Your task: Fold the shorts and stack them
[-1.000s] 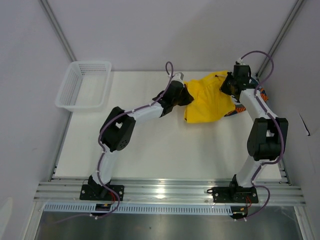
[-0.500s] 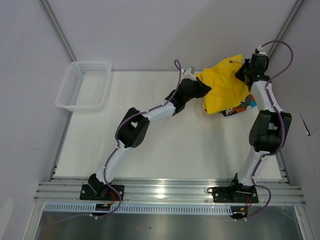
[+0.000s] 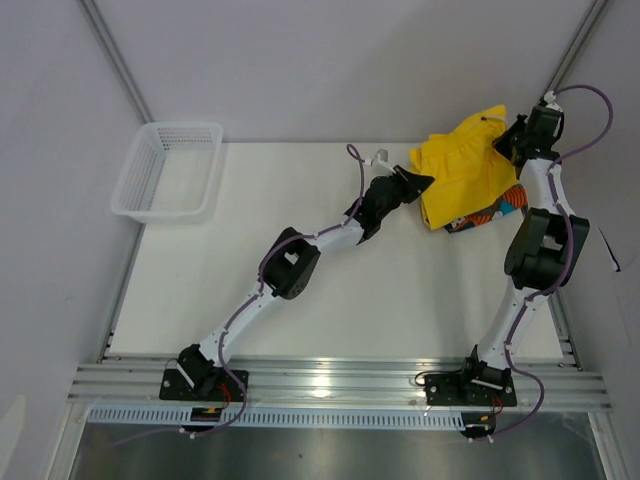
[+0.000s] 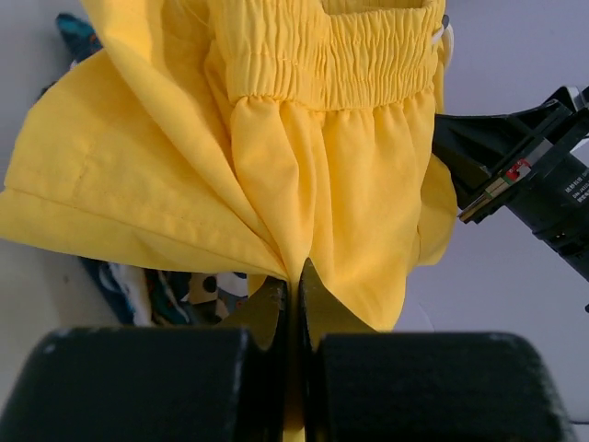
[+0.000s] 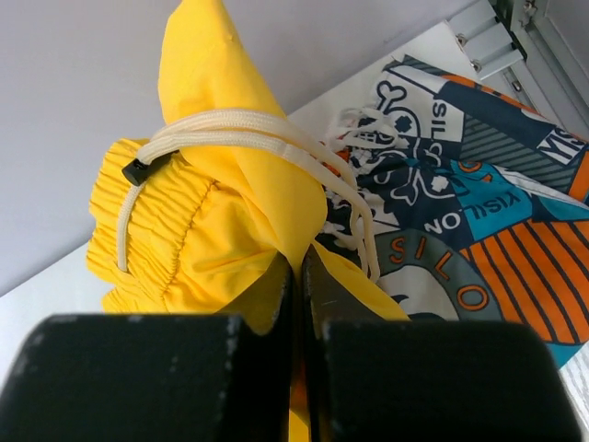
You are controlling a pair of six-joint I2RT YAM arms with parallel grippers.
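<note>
Up close by the arm bases the surface is bare, loads of room to lay stuff flat; further out the left tool is pinched tight on a lower fold of the yellow shorts; the right tool is clamped on yellow cloth just by the waistband and drawstring, so that pair is held up between them at the far right corner; printed shorts lie folded underneath; nothing stacked yet, by my read; right edge and back wall look tight there; basket sits far left, well apart.
</note>
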